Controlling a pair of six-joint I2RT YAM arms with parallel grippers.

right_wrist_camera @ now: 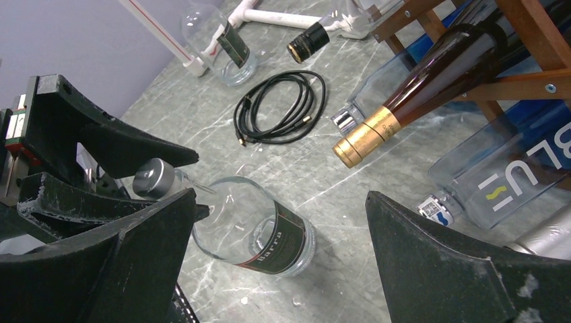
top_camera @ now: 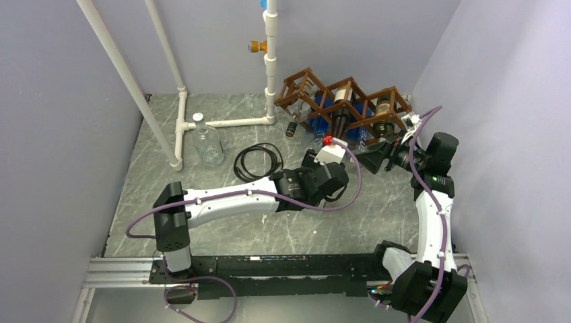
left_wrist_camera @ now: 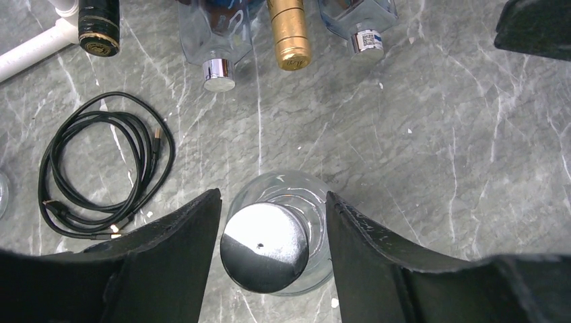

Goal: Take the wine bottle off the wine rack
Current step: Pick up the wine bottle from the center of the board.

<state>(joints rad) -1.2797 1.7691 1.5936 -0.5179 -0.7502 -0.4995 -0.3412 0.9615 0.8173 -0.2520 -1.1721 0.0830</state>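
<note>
Left wrist view shows your left pincer (left_wrist_camera: 273, 196) flanking the clear wine bottle (left_wrist_camera: 264, 247) at its cap; you cannot tell whether it pinches. The bottle stands upright on the tabletop (left_wrist_camera: 438, 168) before the wine rack (top_camera: 328, 86). Your right pincer (right_wrist_camera: 280, 195) is spread and empty.

two arms with white shells and black joint housings: the left arm (top_camera: 225, 200) and the right arm (top_camera: 431, 222). small dark screws dot the white links. a purple cable (top_camera: 138, 225) loops along each. a white box (top_camera: 331, 154) with a red tip rides the left wrist. the left claw (left_wrist_camera: 274, 202) and right claw (right_wrist_camera: 281, 198) have broad matte-black fingers, scuffed whitish at the edges.
</note>
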